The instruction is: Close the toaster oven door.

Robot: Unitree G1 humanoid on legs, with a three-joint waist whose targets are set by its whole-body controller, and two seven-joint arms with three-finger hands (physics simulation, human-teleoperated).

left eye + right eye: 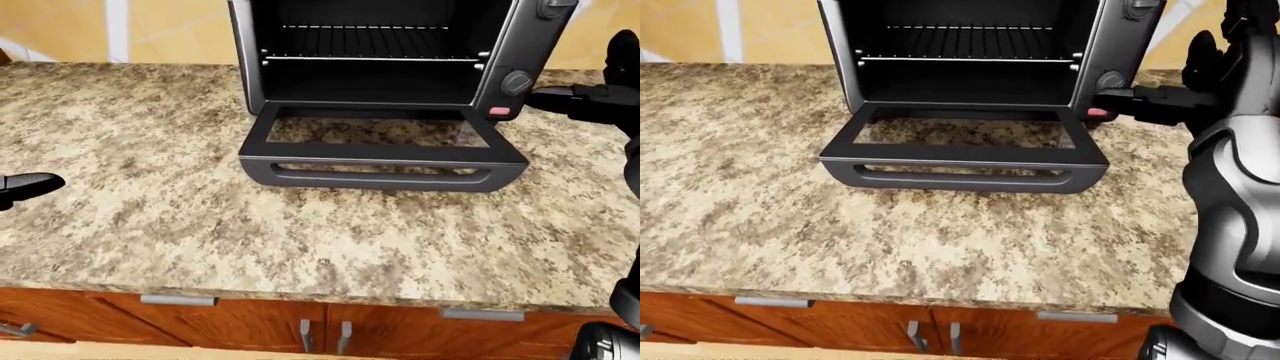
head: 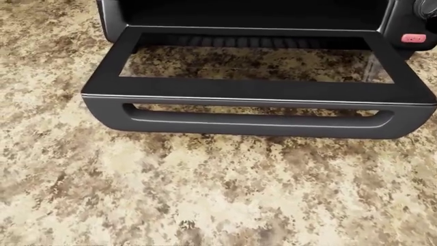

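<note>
Speckled granite counter (image 1: 150, 225) over wooden cabinets (image 1: 240, 326), yellow wall (image 1: 170, 30).

The right hand (image 1: 1160, 101) is raised with straight fingers (image 1: 1120, 96) pointing toward the view's left; the left hand (image 1: 25, 186) hangs low.

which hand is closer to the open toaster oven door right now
Right. The right hand hovers at the right side of the toaster oven, beside its pink button and just above the door's right end. The left hand sits far off at the left-eye view's left edge.
</note>
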